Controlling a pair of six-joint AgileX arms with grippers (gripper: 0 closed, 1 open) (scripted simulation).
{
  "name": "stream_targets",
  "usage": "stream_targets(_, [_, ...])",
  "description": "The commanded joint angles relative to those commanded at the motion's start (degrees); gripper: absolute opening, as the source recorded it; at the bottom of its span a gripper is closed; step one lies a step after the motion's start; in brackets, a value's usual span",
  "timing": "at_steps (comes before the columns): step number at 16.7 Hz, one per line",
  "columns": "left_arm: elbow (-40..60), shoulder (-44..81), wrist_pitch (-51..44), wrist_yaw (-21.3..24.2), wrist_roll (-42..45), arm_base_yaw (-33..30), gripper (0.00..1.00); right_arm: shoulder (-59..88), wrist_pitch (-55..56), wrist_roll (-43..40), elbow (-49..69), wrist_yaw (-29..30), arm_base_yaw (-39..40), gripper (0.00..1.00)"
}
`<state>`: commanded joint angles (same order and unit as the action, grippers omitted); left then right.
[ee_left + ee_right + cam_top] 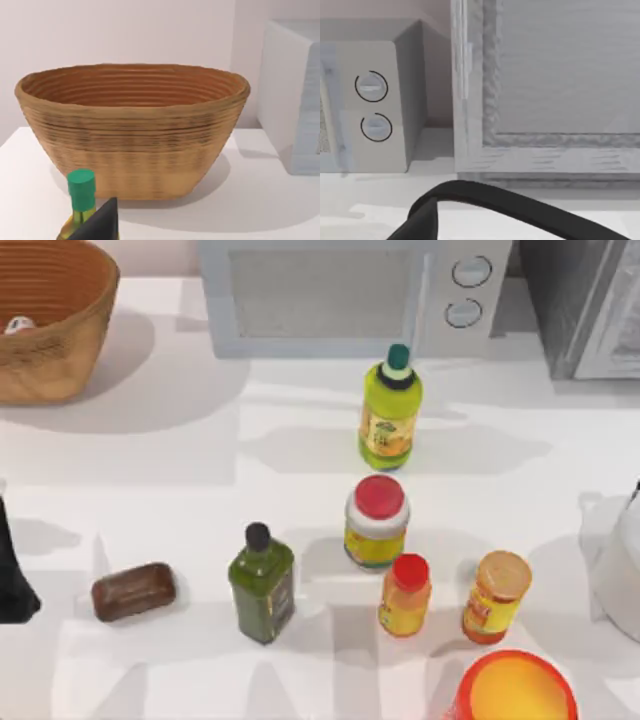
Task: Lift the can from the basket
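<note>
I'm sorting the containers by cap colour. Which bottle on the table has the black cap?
The dark green bottle, left of the red-lidded jar. The yellow-green bottle near the microwave wears a green cap; the small orange bottle has a red one.

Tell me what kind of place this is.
Probably a kitchen counter, in simulation: a microwave against the back wall, a wicker basket at the far left, and bottles and jars of sauce and oil, such as the red-lidded jar.
</note>
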<state>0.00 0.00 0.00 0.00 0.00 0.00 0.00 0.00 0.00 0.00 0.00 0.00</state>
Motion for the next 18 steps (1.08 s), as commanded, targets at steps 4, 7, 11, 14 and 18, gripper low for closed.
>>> stream_targets(4, [1.3, 1.0, -0.3, 0.1, 0.0, 0.0, 1.00, 0.0, 0.0, 0.0, 0.0, 0.0, 0.0, 1.00])
stream_targets(7, [7.8, 6.7, -2.6, 0.4, -0.2, -0.1, 1.00, 0.0, 0.0, 0.0, 0.0, 0.0, 0.0, 1.00])
stream_targets(11, [24.5, 22.0, -9.3, 1.1, -0.7, 0.0, 1.00, 0.0, 0.0, 0.0, 0.0, 0.0, 0.0, 1.00])
stream_targets(14, [42.2, 39.0, -15.2, 1.8, -1.1, 0.3, 1.00, 0.0, 0.0, 0.0, 0.0, 0.0, 0.0, 1.00])
stream_targets(18, [64.8, 66.0, -22.4, 2.7, -1.1, 1.4, 1.00, 0.0, 0.0, 0.0, 0.0, 0.0, 0.0, 1.00])
